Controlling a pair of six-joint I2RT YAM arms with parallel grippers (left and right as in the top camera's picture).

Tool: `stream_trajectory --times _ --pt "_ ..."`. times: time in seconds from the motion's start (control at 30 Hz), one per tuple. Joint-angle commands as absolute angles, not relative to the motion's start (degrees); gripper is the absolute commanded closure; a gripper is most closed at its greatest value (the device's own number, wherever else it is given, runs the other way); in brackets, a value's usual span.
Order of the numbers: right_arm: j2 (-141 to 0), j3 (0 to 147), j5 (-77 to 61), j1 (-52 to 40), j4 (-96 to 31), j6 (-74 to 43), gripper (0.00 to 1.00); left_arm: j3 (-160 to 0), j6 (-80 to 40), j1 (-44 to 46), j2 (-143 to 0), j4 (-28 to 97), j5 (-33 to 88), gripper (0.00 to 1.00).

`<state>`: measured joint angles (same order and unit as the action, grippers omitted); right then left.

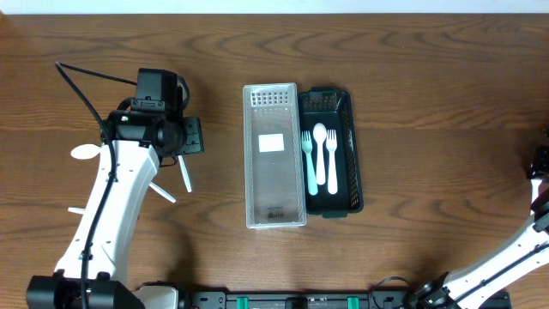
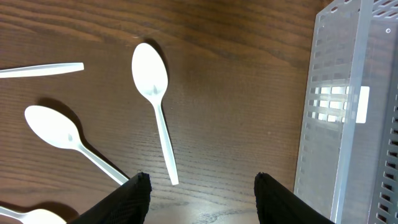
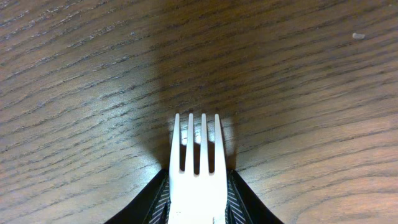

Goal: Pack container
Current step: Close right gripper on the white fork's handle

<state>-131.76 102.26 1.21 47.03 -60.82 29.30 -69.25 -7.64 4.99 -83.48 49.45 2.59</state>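
A black slotted container (image 1: 354, 159) stands right of centre and holds a teal fork (image 1: 308, 161), a white spoon (image 1: 320, 154) and another white piece. Against its left side lies a clear perforated container (image 1: 274, 159), seen also at the right of the left wrist view (image 2: 348, 112). My left gripper (image 2: 202, 182) hangs open above the wood, with a white spoon (image 2: 151, 78) just ahead of its fingers. A second spoon (image 2: 53, 127) lies further left. My right gripper (image 3: 198, 175) is closing on a white fork (image 3: 198, 152), tines pointing forward, low over the table.
More white cutlery lies round the left arm: a handle (image 2: 43, 70), a spoon bowl (image 1: 84, 153) and sticks (image 1: 163, 193). The right arm (image 1: 539, 184) enters at the table's far right edge. Dark wood surrounds the fork.
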Motion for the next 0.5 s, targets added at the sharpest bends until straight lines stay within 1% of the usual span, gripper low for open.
stream_trajectory --times 0.0,0.23,0.27,0.3,0.33,0.4,0.47 --pt "-134.9 101.8 -0.8 47.4 -61.2 29.6 0.74 -70.4 -7.1 5.1 -83.6 49.5 1.9 0.43" --pt "-134.9 101.8 -2.5 47.4 -61.2 29.6 0.75 -70.4 -7.1 5.1 -83.6 49.4 1.9 0.44" --pt "-134.9 101.8 -3.4 47.4 -61.2 29.6 0.77 -70.4 -7.1 5.1 -83.6 49.4 1.9 0.44" --pt "-134.9 101.8 -4.7 47.4 -61.1 29.3 0.84 -70.4 -7.1 5.1 -83.6 49.4 1.9 0.43" --pt "-134.9 101.8 -5.3 47.4 -60.9 28.2 0.88 -70.4 -7.1 5.1 -83.6 49.5 1.9 0.43" --pt "-134.9 101.8 -5.4 47.4 -60.0 25.0 0.89 -70.4 -7.1 5.1 -83.6 49.4 1.9 0.44" --pt "-134.9 101.8 -5.4 47.3 -59.1 21.4 0.97 -70.4 -7.1 5.1 -83.6 49.4 1.9 0.43"
